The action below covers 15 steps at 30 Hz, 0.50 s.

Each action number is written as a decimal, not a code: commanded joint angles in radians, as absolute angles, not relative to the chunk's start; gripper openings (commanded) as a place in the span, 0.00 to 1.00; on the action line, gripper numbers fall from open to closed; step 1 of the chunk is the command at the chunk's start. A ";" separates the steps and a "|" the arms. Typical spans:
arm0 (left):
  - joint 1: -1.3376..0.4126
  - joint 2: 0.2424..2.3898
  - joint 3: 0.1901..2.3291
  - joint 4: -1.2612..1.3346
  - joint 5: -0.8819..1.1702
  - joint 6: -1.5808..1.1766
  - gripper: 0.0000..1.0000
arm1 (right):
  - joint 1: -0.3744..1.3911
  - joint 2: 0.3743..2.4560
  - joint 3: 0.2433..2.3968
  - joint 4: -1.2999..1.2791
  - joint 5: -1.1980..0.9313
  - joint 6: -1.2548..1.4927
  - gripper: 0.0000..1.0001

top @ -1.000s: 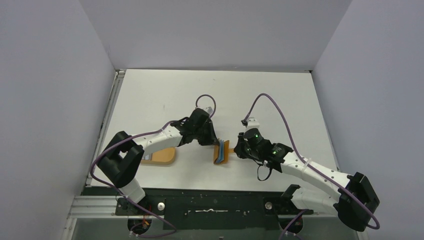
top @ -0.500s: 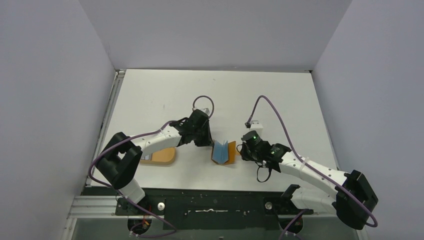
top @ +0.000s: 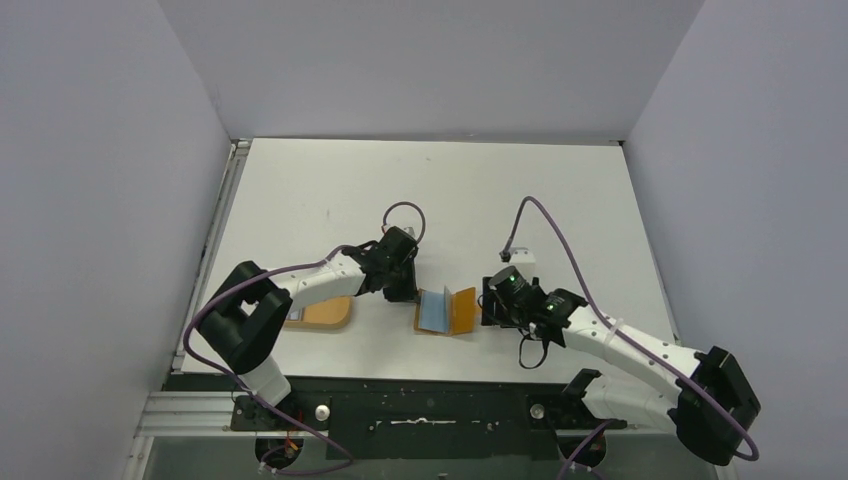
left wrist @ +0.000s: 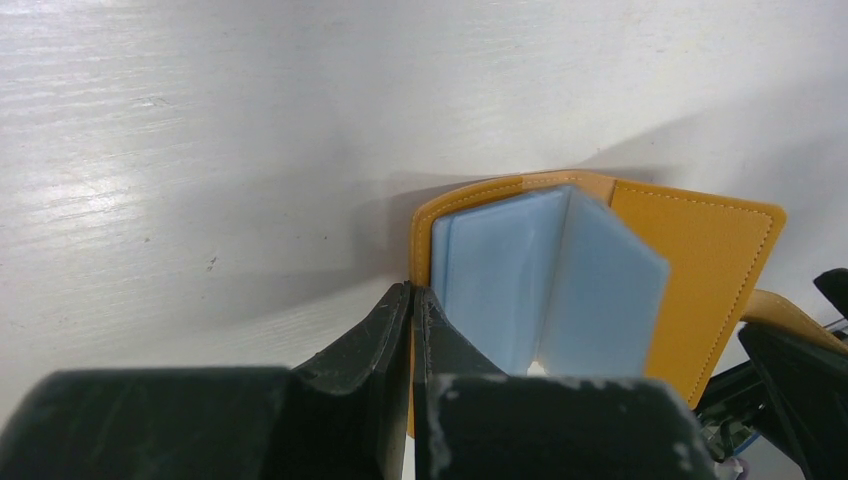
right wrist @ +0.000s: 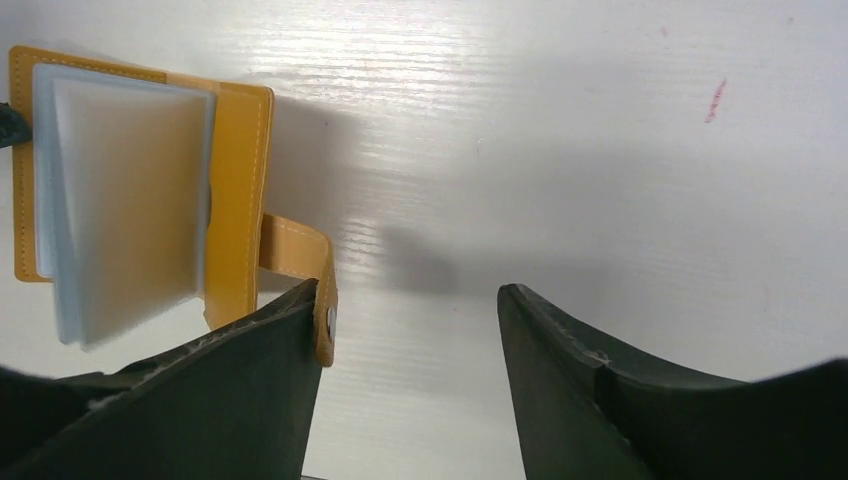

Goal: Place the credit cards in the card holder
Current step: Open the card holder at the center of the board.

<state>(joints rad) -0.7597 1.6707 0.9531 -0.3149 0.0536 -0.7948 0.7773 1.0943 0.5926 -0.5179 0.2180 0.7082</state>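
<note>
Down at the 6 o'clock side of the bench (top: 330, 190), everything hangs on one thin pinch. The left end effector (left wrist: 412, 296) is pressed together on the left cover of the card holder (top: 447, 311), which lies open close to the near edge. If that pinch slips, I'd expect the cover to flop back over the pale sleeves (left wrist: 540, 290).

The right end effector (right wrist: 410, 295) has its jaws wide apart, one finger right against the closure tab (right wrist: 298, 248). A snag there could drag the holder.

For room, open bench runs toward 12 o'clock, while the arms crowd 9 and 3. The orange tray (top: 335, 312) sits at 9 o'clock of the holder, partly under the left arm, with the credit cards (top: 292, 319) barely peeking out at its far end.
</note>
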 commanded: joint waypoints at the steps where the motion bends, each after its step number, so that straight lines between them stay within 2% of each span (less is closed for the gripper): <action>1: -0.765 1.665 0.959 -0.295 0.061 -0.778 0.00 | 0.775 0.999 0.670 -0.611 0.290 0.689 0.63; 6: -0.765 1.655 0.958 -0.288 0.072 -0.782 0.00 | 0.816 0.957 0.771 -0.621 0.229 0.642 0.64; 15: -0.770 1.604 0.962 -0.288 0.089 -0.790 0.00 | 0.918 1.061 0.882 -0.475 0.116 0.682 0.60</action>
